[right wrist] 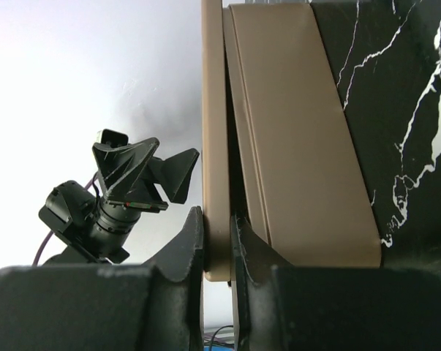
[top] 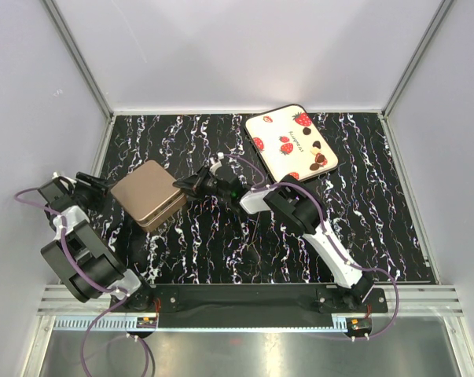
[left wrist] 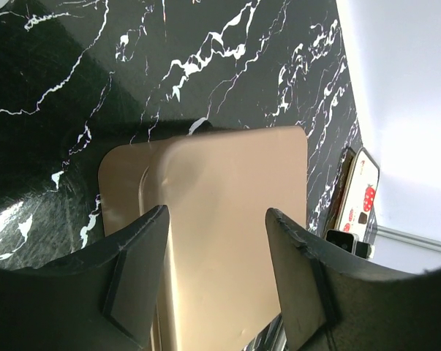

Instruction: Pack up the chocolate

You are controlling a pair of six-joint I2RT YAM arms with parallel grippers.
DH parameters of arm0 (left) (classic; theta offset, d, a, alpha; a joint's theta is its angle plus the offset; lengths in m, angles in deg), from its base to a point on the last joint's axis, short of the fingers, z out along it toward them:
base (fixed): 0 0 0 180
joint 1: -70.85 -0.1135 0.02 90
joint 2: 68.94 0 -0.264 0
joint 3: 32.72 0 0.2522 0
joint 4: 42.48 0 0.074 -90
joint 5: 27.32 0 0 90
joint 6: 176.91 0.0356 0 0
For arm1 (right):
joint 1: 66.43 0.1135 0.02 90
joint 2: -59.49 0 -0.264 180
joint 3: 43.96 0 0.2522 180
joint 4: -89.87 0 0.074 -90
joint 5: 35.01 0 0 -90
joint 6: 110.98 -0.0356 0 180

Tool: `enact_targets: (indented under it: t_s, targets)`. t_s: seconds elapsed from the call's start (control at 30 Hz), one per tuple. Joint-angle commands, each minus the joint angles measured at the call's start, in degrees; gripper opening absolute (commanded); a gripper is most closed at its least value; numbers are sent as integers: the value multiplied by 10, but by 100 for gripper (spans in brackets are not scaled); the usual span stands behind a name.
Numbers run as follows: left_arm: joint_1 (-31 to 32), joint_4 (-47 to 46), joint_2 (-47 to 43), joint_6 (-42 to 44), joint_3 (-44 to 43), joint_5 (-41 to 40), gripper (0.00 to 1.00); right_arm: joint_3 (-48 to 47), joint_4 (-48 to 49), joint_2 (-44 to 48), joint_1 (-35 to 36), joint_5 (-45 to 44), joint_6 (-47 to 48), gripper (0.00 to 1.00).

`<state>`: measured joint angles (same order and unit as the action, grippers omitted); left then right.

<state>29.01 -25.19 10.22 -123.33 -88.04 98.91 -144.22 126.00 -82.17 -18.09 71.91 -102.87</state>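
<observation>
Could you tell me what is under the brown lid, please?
Only the matching tin base shows beneath the lid, whose edge the right fingers pinch; the base's inside is covered.

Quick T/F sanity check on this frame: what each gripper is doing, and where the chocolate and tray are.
1. The right gripper is clamped on the edge of the brown lid. True.
2. The left gripper is shut on a chocolate. False: its jaws stand open by the lid, holding nothing.
3. Chocolate pieces lie on the strawberry tray. True.
4. The tray sits at the near left of the table. False: it is at the far edge, right of centre.
</observation>
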Motion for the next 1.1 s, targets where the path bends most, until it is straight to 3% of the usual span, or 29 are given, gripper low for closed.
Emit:
enact_targets:
  t_s: [0.0,0.67,1.07]
  targets:
    - [3,-4,0,19,-30,2,60,18,21,27,8,-23,19,0]
    - [46,0,11,9,-45,-20,62,41,12,47,10,-29,34,1]
    - [71,23,36,9,-50,-50,62,60,-19,79,10,-42,58,19]
